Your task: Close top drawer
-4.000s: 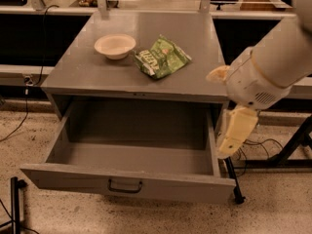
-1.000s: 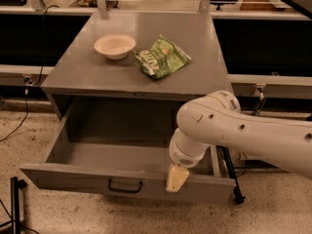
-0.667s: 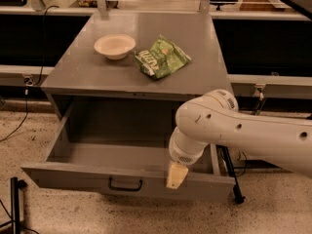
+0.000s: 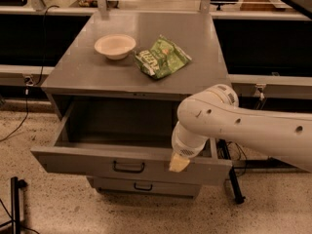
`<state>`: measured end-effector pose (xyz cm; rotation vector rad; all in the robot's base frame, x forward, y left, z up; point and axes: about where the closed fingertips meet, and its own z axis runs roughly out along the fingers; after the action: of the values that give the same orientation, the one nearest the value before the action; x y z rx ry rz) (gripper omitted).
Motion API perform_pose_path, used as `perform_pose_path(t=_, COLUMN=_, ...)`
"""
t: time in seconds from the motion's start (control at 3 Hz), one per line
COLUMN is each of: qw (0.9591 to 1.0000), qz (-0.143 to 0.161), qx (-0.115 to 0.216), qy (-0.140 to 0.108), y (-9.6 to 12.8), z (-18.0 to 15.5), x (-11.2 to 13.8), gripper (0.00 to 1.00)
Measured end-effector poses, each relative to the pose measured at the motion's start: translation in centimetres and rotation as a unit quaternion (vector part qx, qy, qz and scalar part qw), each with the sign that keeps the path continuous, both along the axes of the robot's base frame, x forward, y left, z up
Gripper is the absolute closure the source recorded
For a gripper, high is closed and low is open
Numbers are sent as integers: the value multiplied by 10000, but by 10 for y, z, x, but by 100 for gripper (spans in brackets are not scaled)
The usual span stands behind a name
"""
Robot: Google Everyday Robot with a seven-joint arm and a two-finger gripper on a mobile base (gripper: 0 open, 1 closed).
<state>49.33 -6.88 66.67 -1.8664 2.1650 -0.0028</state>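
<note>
Wide grey metal top drawer [image 4: 87, 161] stood open; cream gripper [image 4: 179, 163] was at its front rim, right of centre, grip state indeterminable. Off-centre pushing could jam it.

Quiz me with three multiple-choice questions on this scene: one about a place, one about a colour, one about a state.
1. Where is the robot's pincer?
A) raised high in the air
B) at the front of the top drawer
C) tucked behind the robot

2. What colour is the snack bag?
A) red
B) blue
C) green

3. How is the top drawer?
A) pulled open
B) fully shut
C) taken out

Answers:
1 B: the pincer shows against the drawer front's upper rim.
2 C: the bag on the cabinet top is plainly green.
3 A: the drawer's hollow inside shows below the cabinet top.
</note>
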Motion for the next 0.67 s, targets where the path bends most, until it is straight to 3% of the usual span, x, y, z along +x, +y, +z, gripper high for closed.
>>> perform_pose_path(t=0.67, qw=9990, qz=90, qx=199, qy=-381, y=-5, z=26, x=22, gripper=0)
